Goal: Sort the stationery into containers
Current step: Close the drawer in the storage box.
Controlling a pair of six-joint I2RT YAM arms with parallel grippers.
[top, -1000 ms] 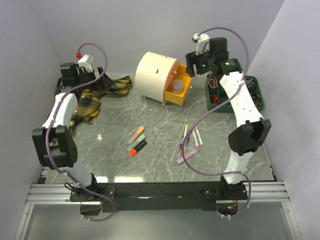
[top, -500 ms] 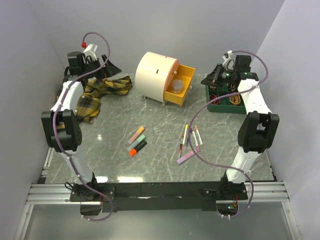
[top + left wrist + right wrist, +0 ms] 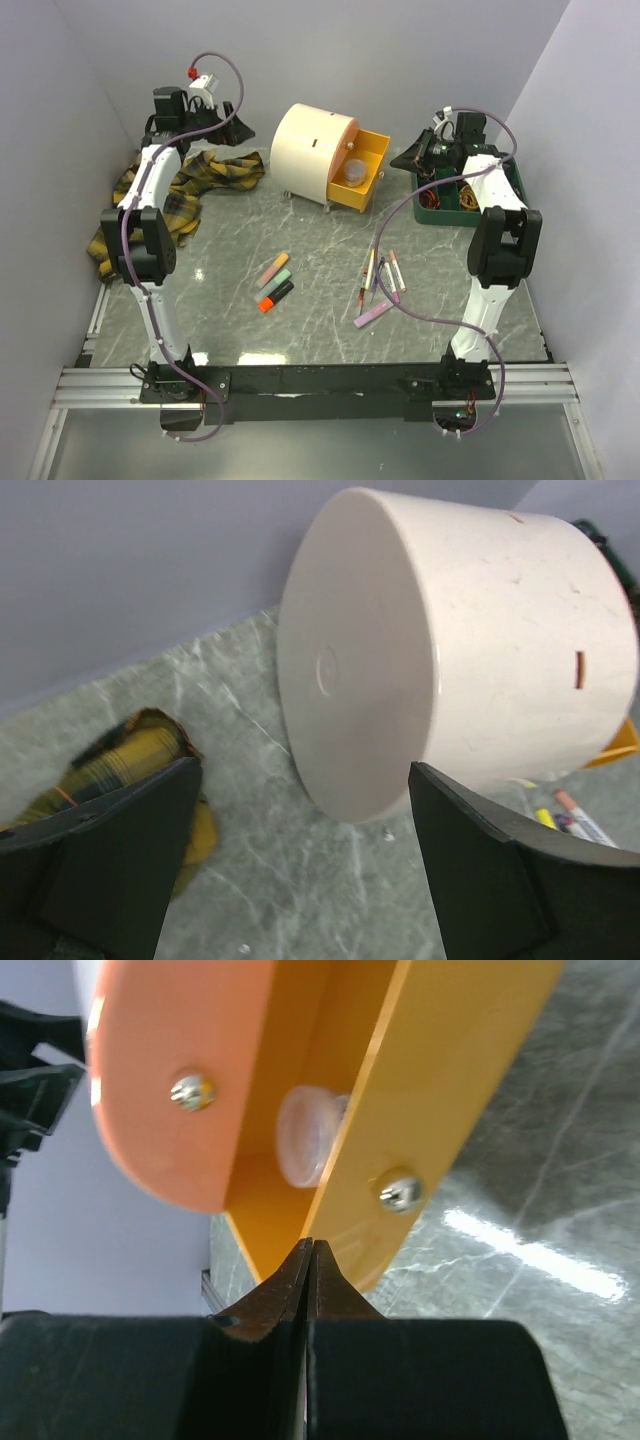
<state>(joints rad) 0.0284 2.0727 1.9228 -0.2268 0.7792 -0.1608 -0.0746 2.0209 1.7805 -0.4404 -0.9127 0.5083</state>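
Both arms are reaching far back; the left pincer [image 3: 300, 870] is gaping wide, the right pincer [image 3: 311, 1260] is pressing its fingers together, holding nothing.

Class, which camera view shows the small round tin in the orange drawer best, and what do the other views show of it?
The top external view: the tin sits whole in the open orange drawer. The right wrist view shows only a blurred round part of it behind the drawer wall. The left wrist view shows none of it.

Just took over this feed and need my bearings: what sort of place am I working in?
Probably a lab test cell, not a real office: a grey marble-patterned tabletop boxed in by plain pale walls, with the arms bolted to an aluminium rail frame at the near edge.
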